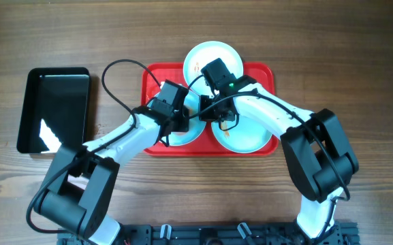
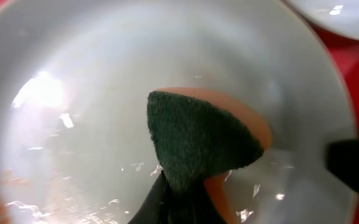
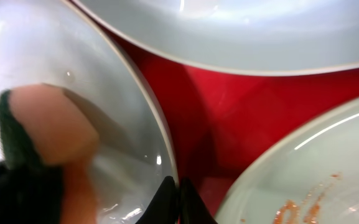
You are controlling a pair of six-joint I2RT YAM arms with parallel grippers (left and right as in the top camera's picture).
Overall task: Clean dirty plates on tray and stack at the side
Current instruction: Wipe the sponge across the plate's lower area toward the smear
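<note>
Three pale plates lie on the red tray (image 1: 154, 76). The left plate (image 1: 191, 136) fills the left wrist view (image 2: 73, 93), with orange smears at its lower left. My left gripper (image 1: 181, 121) (image 2: 179, 208) is shut on a green and orange sponge (image 2: 198, 137) that presses on this plate. My right gripper (image 1: 216, 114) (image 3: 176, 196) is shut on the left plate's rim (image 3: 160, 137). The right plate (image 1: 247, 136) (image 3: 310, 180) has orange smears. The far plate (image 1: 213, 58) (image 3: 229, 31) sits at the tray's back edge.
A glossy black tray (image 1: 53, 109) lies on the wooden table to the left of the red tray. Both arms reach to the middle of the red tray. Bare red tray floor (image 3: 191, 93) shows between the plates.
</note>
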